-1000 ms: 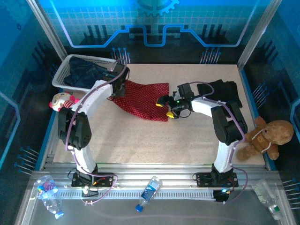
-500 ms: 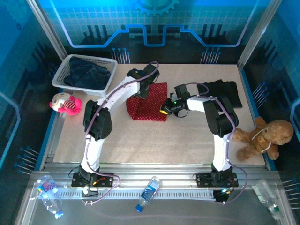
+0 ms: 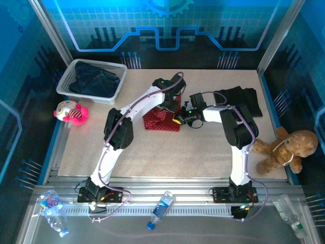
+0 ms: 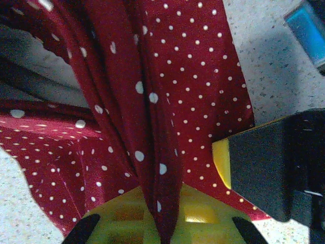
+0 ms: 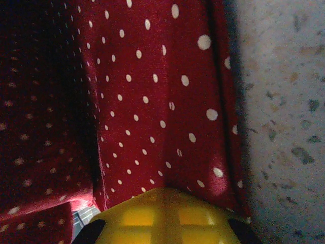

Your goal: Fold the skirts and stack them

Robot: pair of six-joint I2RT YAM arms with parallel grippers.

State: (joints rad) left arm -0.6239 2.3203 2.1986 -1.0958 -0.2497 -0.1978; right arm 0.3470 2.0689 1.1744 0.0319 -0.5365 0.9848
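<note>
L hand [image 3: 170,104] farther right w/ red skirt [image 3: 158,121], beside R hand [image 3: 179,118].

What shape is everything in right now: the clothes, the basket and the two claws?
red skirt: partly folded on the table, pinched by both grippers.
left gripper: shut on the red skirt.
right gripper: shut on the red skirt's edge.
black skirt: lying on the table, untouched.
dark blue denim: bunched in the basket.
basket: upright.
</note>
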